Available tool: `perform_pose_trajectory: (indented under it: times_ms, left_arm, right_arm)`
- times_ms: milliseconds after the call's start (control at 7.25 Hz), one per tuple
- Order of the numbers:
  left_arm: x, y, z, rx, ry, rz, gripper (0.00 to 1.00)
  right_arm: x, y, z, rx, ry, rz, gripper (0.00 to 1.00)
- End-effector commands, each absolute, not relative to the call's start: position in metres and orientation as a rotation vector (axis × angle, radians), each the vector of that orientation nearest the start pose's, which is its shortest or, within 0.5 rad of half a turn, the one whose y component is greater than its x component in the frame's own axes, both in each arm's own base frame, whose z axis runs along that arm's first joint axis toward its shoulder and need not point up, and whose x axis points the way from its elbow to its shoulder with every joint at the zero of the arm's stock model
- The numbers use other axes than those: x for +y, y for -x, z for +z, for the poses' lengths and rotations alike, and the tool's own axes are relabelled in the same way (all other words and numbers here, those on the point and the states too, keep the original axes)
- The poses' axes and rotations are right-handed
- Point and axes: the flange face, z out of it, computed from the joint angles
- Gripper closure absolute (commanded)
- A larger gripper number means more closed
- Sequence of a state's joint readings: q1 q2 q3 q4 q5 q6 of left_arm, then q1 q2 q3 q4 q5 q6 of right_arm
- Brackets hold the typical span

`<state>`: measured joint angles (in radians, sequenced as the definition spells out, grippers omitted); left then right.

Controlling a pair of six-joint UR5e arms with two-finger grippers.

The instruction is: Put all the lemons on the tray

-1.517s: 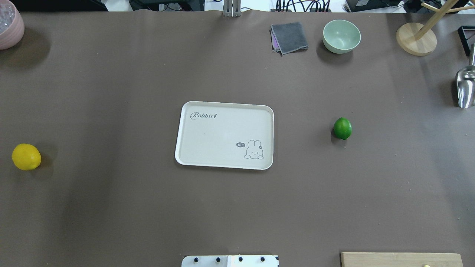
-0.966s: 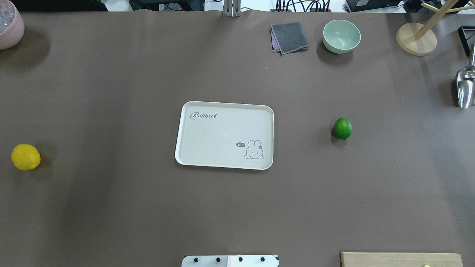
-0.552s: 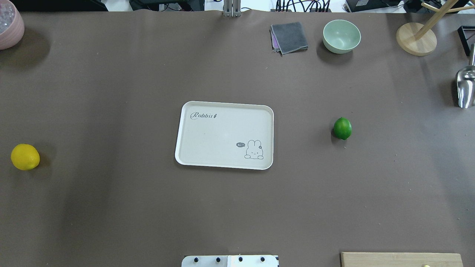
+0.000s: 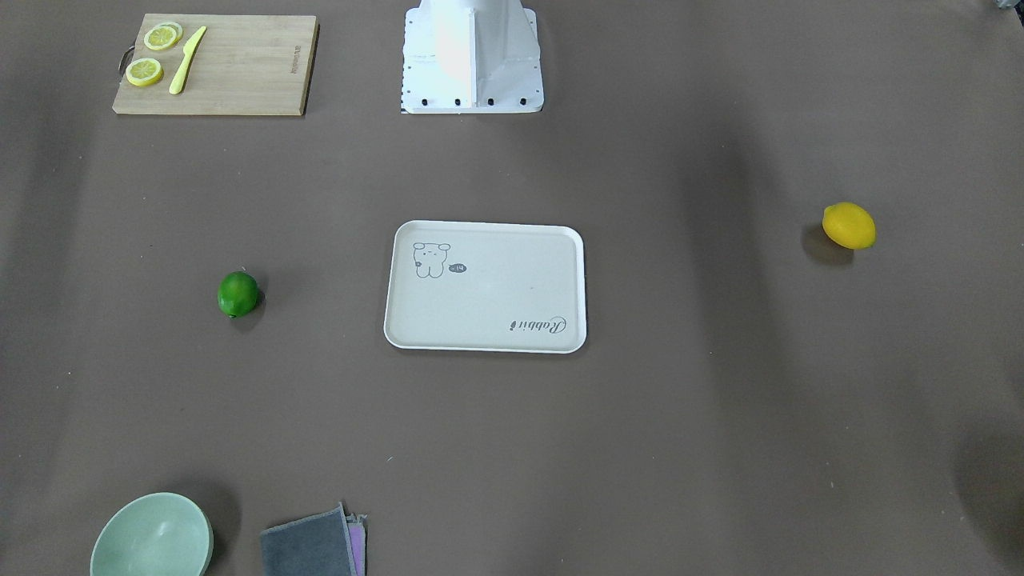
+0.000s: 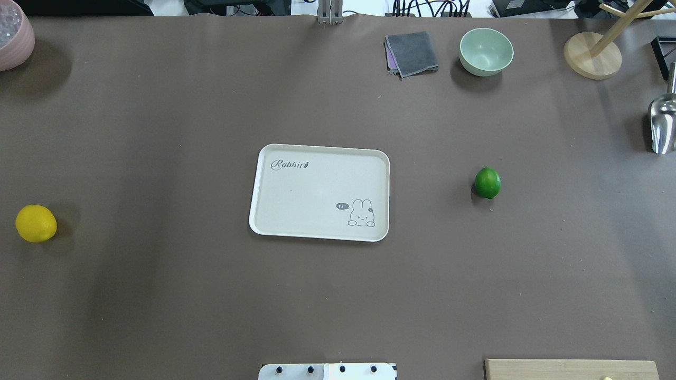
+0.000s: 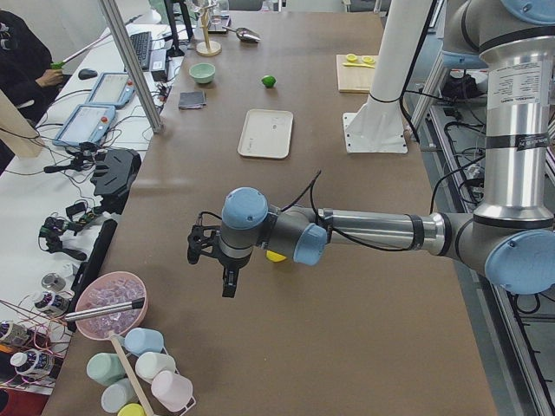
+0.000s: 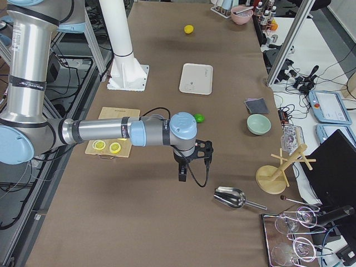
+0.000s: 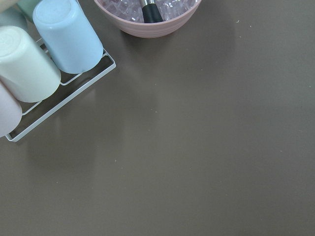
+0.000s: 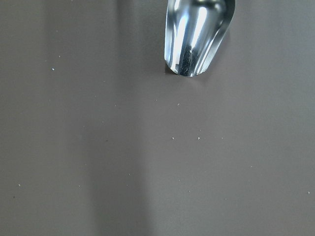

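The cream-white tray (image 5: pixel 317 190) lies in the middle of the table, with nothing on it; it also shows in the front view (image 4: pixel 488 296). The yellow lemon (image 5: pixel 36 224) lies far to its left, near the edge of the overhead view. The green lemon (image 5: pixel 487 182) lies to the tray's right (image 4: pixel 238 294). My left gripper (image 6: pixel 208 260) shows only in the exterior left view, hovering beside the yellow lemon (image 6: pixel 276 256). My right gripper (image 7: pixel 192 161) shows only in the exterior right view, near the green lemon (image 7: pixel 198 118). Both are open.
A cutting board (image 4: pixel 232 64) with lemon slices and a knife sits near the robot base (image 4: pixel 472 56). At the far edge are a green bowl (image 5: pixel 486 51), a grey cloth (image 5: pixel 412 53), a wooden stand (image 5: pixel 591 55), a metal scoop (image 5: pixel 663 124) and a pink bowl (image 5: pixel 13 37).
The yellow lemon has rolled very slightly to the left in the overhead view. The tray and the green lemon have not moved.
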<state>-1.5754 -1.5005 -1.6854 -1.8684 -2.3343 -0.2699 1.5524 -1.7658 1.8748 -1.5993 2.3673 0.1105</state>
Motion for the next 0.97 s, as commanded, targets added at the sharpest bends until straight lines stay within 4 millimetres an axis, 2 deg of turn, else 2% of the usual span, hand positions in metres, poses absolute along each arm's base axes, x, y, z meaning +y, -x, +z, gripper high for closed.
perform_pose_trajectory:
  times_ms: [0,828]
  left_arm:
    - [-0.4803,0.0667,0.6027,0.791,-0.224,-0.128,0.02]
    - [-0.4770,0.0642,0.6055,0.824,-0.199,-0.129,0.02]
  right_arm:
    - [-0.4138,-0.0543,0.5978,-0.802,-0.027,0.054,0.00]
    - [-0.4167,-0.0541,0.6023,-0.803,-0.017,0.059,0.00]
